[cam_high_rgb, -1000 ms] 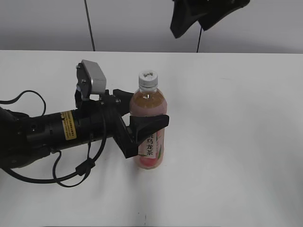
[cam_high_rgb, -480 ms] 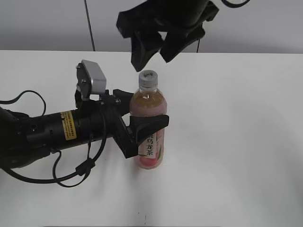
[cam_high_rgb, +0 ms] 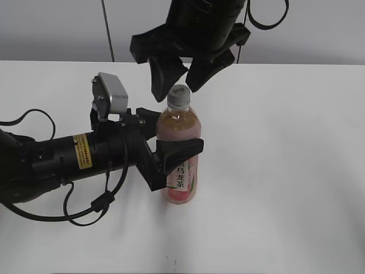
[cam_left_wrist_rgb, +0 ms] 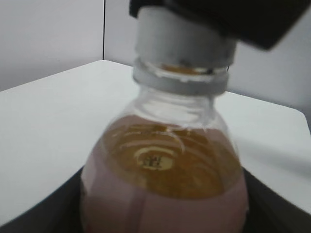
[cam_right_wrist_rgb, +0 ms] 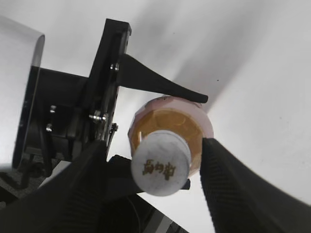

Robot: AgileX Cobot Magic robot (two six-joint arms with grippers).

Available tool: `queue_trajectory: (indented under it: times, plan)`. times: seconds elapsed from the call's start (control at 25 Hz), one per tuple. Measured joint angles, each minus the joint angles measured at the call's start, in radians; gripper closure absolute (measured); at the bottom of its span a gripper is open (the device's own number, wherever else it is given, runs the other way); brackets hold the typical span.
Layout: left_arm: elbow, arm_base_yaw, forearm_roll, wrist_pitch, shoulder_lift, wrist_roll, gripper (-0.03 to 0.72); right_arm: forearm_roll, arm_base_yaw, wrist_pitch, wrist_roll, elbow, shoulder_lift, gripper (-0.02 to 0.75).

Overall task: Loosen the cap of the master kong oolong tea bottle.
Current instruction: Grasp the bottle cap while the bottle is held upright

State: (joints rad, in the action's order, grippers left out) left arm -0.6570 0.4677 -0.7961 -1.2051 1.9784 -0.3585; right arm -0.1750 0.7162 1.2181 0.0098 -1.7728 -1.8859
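The master kong oolong tea bottle stands upright on the white table, its pink label facing me. My left gripper reaches in from the left and is shut on the bottle's body just below the shoulder. The white cap sits on the neck. My right gripper hangs over it, open, with a finger to either side of the cap and a little above it. In the right wrist view the cap lies between the two dark fingers with a gap on each side. The left wrist view shows the bottle's shoulder and the cap close up.
My left arm with its cables lies low across the left of the table. A black cable hangs down the grey wall behind the table's far edge.
My right gripper has come in from the upper right and down, and now its fingers flank the cap. The left gripper and the bottle have not moved.
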Motion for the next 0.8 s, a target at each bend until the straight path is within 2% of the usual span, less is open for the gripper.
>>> queue_trajectory:
  times: [0.44, 0.8]
  plan:
    - [0.000, 0.000, 0.000, 0.000, 0.000, 0.000, 0.225, -0.008, 0.000, 0.001, 0.007, 0.000, 0.000, 0.336]
    - [0.000, 0.000, 0.000, 0.000, 0.000, 0.000, 0.225, -0.013, 0.000, 0.001, 0.008, 0.000, 0.000, 0.341]
